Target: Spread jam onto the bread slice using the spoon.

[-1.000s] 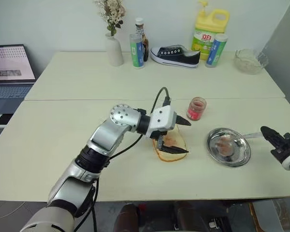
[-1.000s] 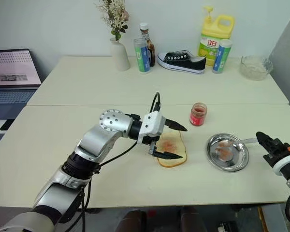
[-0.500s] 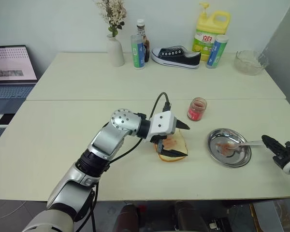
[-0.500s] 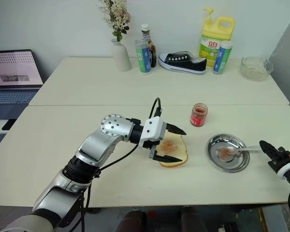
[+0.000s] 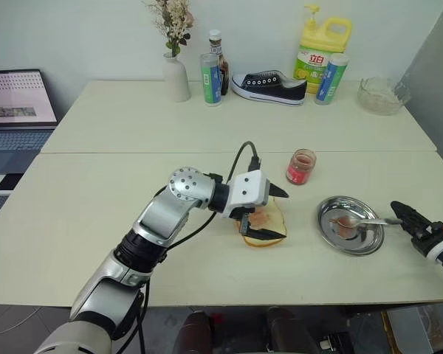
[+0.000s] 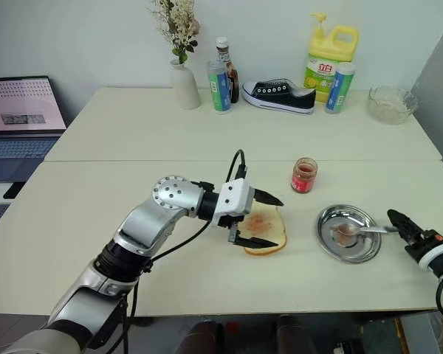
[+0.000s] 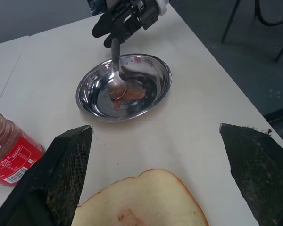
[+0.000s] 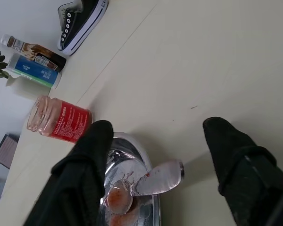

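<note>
Resting in the round shiny steel dish [image 5: 350,224], the small silver metal spoon [image 5: 363,220] lies with its oval bowl on the dish floor, in a reddish smear, and its thin handle propped over the rim toward the right gripper [image 5: 407,218]. That gripper's two black fingers are spread apart, one on each side of the handle's end in the right wrist view, and neither presses on it, so the spoon is released and sits free. The gripper stands just beside the dish, at the edge of the pale cream table [image 5: 133,192].

Well apart from the dish lies the roughly square bread slice [image 5: 266,220], flat on the table, its pale centre smeared pink inside a golden-brown crust. The left gripper [image 5: 274,214] hangs over it with its black fingers spread wide, one near the far edge of the slice and one low near its front edge; whether the lower finger touches the bread I cannot tell. It holds nothing.

Near the slice's far corner, between slice and dish, the small clear glass jar of reddish-pink jam [image 5: 300,167] stands upright and uncapped.
</note>
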`<move>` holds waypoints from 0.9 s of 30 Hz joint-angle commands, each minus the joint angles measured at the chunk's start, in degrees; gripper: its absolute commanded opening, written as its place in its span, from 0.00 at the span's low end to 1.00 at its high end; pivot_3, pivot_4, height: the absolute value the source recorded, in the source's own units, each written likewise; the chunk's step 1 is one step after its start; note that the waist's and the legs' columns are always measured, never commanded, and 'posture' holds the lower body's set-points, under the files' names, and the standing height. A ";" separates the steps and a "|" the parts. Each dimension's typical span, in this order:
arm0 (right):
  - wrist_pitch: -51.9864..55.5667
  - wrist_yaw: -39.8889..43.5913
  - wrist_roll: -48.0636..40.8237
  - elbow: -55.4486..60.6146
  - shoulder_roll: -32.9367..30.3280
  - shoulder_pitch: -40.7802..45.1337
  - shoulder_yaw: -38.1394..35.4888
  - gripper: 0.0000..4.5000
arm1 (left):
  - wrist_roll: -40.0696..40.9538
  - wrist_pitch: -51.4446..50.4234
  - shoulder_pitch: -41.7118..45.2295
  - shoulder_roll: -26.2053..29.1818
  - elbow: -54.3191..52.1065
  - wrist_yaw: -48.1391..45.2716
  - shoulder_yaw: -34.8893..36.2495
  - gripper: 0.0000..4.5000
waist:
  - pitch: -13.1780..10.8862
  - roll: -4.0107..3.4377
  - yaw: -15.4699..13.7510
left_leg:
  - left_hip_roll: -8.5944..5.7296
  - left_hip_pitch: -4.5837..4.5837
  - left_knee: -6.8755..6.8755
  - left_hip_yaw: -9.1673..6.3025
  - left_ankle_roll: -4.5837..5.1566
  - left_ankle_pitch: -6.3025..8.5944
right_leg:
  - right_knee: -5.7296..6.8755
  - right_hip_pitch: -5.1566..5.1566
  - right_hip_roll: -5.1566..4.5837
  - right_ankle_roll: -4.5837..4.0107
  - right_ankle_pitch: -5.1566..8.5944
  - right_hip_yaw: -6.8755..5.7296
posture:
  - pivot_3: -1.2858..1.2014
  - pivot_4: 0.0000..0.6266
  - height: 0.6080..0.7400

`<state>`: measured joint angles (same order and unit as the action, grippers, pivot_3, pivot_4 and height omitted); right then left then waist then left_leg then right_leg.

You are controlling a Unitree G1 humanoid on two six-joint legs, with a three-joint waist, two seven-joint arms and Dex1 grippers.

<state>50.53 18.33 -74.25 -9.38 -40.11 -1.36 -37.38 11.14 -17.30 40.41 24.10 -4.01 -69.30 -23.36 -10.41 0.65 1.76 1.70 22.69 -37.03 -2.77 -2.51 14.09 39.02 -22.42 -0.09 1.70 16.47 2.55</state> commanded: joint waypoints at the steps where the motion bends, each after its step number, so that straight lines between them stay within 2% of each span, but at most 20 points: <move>1: 0.37 0.73 0.31 0.14 -1.36 0.33 -4.00 0.99 | 0.65 -0.21 0.26 0.50 -2.17 0.25 1.24 1.00 | 0.00 0.00 0.00 | 0.00 0.00 0.00 0.00 0.00 0.00 | 0.00 0.00 0.00 0.00 0.00 0.00 | 0.52 0.24 1.00; 8: 1.18 2.49 5.18 -1.11 -5.90 -1.46 -7.11 0.99 | 1.15 0.25 0.13 2.74 -1.13 -0.08 3.06 1.00 | 0.00 0.00 0.01 | 0.00 -0.02 0.00 0.01 0.00 0.00 | 0.00 0.01 0.00 0.01 0.00 0.01 | 0.52 0.24 1.00; 12: 1.29 7.79 11.38 7.44 -12.46 -5.12 -4.97 0.99 | 3.83 -1.30 -1.25 6.84 -1.74 -0.90 7.44 1.00 | 0.03 -0.17 0.32 | 0.00 -0.06 0.04 0.06 0.00 0.00 | 0.00 0.00 0.00 0.19 0.12 0.07 | 0.52 0.24 1.00; 17: 3.41 16.20 12.70 26.99 -19.82 -7.58 -0.25 0.99 | 6.25 -3.33 -3.61 16.27 0.39 -3.18 14.34 1.00 | 0.00 -0.15 1.09 | 0.13 -0.22 0.06 -0.03 0.01 0.00 | 0.05 0.04 0.16 0.25 0.16 0.03 | 0.52 0.24 1.00; 20: 2.65 22.12 14.37 37.27 -24.29 -7.70 5.13 0.99 | 6.99 -5.15 -5.91 21.61 -0.40 -4.58 17.03 1.00 | -0.05 -0.08 0.95 | 0.14 -0.22 0.07 -0.10 0.00 0.00 | 0.00 0.10 0.16 0.26 0.17 -0.05 | 0.52 0.24 1.00; 23: 1.17 25.44 16.84 41.20 -26.52 -5.95 9.82 0.99 | 7.84 -5.40 -8.54 25.05 -1.29 -5.49 19.23 1.00 | -0.17 0.14 0.42 | 0.10 -0.14 0.04 -0.10 -0.01 0.01 | -0.08 0.09 0.07 0.27 0.17 -0.09 | 0.52 0.24 1.00; 27: 0.10 26.87 19.67 41.61 -26.58 -2.58 13.75 0.99 | 8.80 -6.74 -11.01 27.02 -3.45 -4.91 20.94 1.00 | -0.29 0.36 -0.44 | 0.01 -0.03 -0.03 -0.07 -0.02 0.01 | -0.13 0.09 -0.11 0.28 0.16 -0.13 | 0.52 0.24 1.00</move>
<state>51.78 44.23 -55.73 31.51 -66.35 -4.84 -23.55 18.22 -23.67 29.11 50.31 -4.58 -74.37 -4.44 -10.70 1.01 1.32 1.68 22.69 -37.07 -2.84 -2.54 14.09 38.88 -22.33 -0.23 1.98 16.63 2.39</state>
